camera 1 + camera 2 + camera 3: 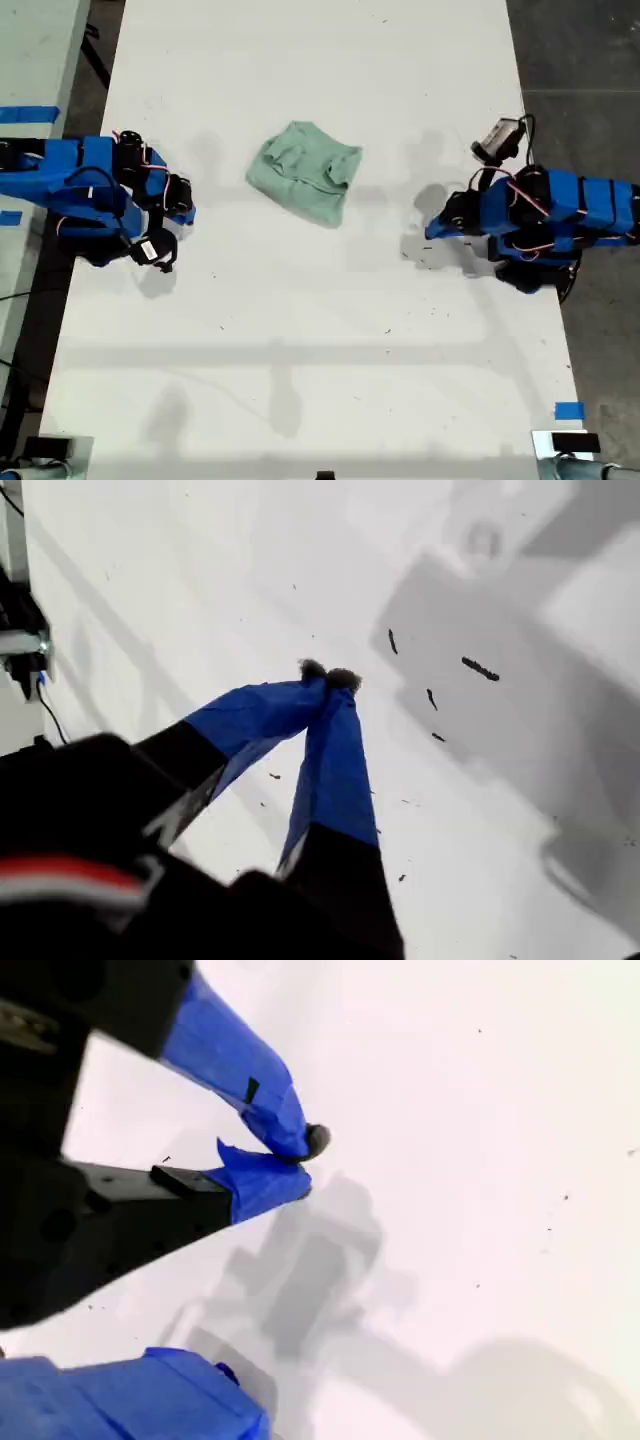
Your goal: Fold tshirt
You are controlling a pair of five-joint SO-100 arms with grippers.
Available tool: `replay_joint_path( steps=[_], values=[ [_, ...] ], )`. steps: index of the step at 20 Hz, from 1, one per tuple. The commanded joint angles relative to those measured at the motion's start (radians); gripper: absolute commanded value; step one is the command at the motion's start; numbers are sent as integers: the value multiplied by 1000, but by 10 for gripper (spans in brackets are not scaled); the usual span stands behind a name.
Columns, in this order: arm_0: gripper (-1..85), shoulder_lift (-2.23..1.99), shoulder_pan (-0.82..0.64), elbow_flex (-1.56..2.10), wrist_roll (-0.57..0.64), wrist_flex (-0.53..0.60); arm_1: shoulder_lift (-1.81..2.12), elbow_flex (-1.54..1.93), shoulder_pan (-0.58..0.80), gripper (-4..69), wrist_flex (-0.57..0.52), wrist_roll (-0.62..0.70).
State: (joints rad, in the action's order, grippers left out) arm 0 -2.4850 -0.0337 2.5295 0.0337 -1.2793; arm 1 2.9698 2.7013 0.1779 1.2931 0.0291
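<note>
Blue-taped tips, my first gripper (325, 677): jaws closed tip to tip, holding nothing, over bare white table (320, 330).
My second gripper (290, 1160): taped jaws nearly closed, tips just meeting, nothing between them.
Tshirt (306, 170): pale mint cloth, folded into a rumpled bundle, flat on the table, well apart from both sets of jaws, out of both wrist views.

Neither wrist view takes in the tshirt (305, 172); it shows only in the exterior view, where its sleeves and neck are lost in the bunched cloth. That view's side edges cut off both arms' bases. The wrist views do not settle which arm is which. The surface (300, 360) runs beyond the picture.
</note>
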Motion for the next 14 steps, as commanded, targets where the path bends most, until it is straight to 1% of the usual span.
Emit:
replay_joint_path(
  steps=[1, 2, 3, 4, 5, 6, 7, 8, 9, 10, 11, 12, 13, 14],
  values=[
    [0, -405, 61, 225, -67, 84, 407, 167, -54, -19, 63, -121],
    [0, -594, 64, 311, -92, 38, 397, 175, -80, -19, 52, -130],
    [0, -787, 61, 390, -110, -40, 402, 187, -89, -19, 46, -130],
    [0, -848, 63, 436, -135, -94, 402, 193, -89, -19, 37, -133],
    [0, -801, 74, 468, -135, -54, 400, 199, -72, -8, 26, -130],
    [0, -833, 72, 494, -135, -74, 403, 255, -57, 12, -18, -199],
    [1, -842, 87, 483, -130, -91, 391, 305, -35, 14, -63, -282],
    [31, -844, 94, 486, -135, -100, 393, 305, -12, 23, -63, -150],
    [43, -844, 121, 489, -169, -92, 402, 302, 9, 26, -63, -28],
    [46, -844, 146, 485, -166, -75, 400, 302, 32, 29, -60, 71],
    [43, -845, 152, 486, -132, -135, 400, 302, 43, 30, -60, 268],
    [10, -845, 166, 486, -80, -152, 400, 302, 44, 30, -60, 511],
    [44, -845, 190, 486, -66, -152, 402, 299, 43, 24, -51, 578],
    [77, -845, 210, 486, -28, -155, 402, 299, 38, 23, -51, 569]
  ],
)
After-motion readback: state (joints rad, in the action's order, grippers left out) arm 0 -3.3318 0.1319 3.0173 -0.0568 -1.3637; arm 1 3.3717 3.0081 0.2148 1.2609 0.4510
